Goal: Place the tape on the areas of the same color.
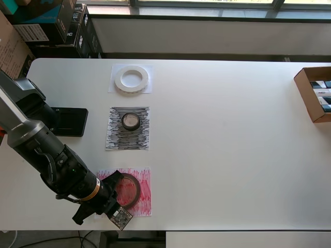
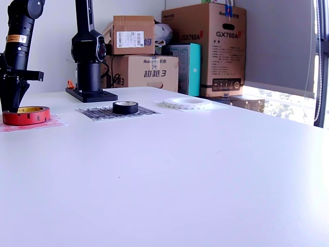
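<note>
A dark maroon-brown ring of tape (image 1: 130, 190) lies flat on the scribbled red patch (image 1: 145, 192) near the table's front edge; in the exterior view it looks red (image 2: 28, 116) on its patch (image 2: 49, 123). My gripper (image 1: 116, 190) points down at the ring's left rim, jaws apart, holding nothing; it also shows in the exterior view (image 2: 12, 104). A small black roll (image 1: 130, 122) sits on the scribbled black patch (image 1: 116, 135). A wide flat white ring (image 1: 131, 79) sits on the plain white patch (image 1: 115, 88).
The arm's black base (image 1: 67, 121) stands left of the black patch. An open cardboard box (image 1: 310, 98) sits at the table's right edge in the overhead view. Cardboard boxes (image 2: 205, 46) are stacked beyond the far corner.
</note>
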Tool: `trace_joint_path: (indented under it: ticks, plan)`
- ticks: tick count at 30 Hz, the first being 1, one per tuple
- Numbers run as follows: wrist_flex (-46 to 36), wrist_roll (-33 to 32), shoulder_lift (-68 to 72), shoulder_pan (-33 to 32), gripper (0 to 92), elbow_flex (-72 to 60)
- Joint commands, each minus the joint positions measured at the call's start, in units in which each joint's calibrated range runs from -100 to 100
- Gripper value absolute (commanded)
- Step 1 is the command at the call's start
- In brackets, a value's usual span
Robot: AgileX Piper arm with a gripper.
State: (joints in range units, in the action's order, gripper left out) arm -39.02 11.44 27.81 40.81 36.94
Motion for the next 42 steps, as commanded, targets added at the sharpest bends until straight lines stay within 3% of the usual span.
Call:
trace_joint_path:
  ticks: [1, 6, 9, 19, 28, 34, 42]
  plan:
    - [-0.65, 0.26, -0.12, -0.26, 17.4, -0.01]
    - [-0.65, 0.42, -0.59, -0.65, 47.2, -0.01]
    - [-0.65, 0.58, -0.69, -0.89, 56.1, -0.01]
    - [-0.9, 0.58, -2.74, -1.52, 56.6, -1.46]
    - [-1.33, 0.75, -18.46, -4.12, 56.5, -12.46]
    - [-1.33, 4.02, -20.89, -14.15, 56.5, -23.45]
    - [-0.73, 4.1, -24.82, -30.64, 56.5, -23.9]
